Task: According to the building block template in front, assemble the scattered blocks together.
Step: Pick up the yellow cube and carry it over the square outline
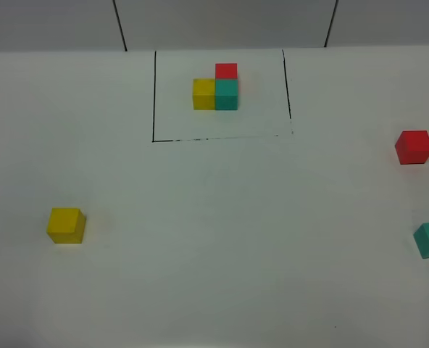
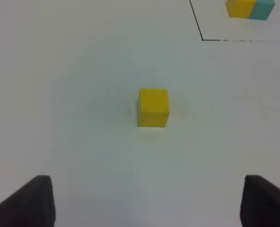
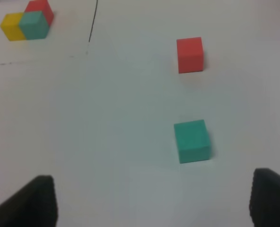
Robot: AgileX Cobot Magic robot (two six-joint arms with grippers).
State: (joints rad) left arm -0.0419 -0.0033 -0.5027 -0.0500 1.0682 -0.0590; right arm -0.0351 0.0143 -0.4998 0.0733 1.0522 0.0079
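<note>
Left wrist view: the open left claw (image 2: pixel 147 194) could knock the yellow block (image 2: pixel 153 108) away by dropping crooked; right claw (image 3: pixel 152 194) is open too.

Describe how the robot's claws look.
Only the ends show: the left claw and right claw each have two matte, near-black, blunt wedge-shaped fingertips. No cables or markings are visible, and the high view shows no arm.
</note>
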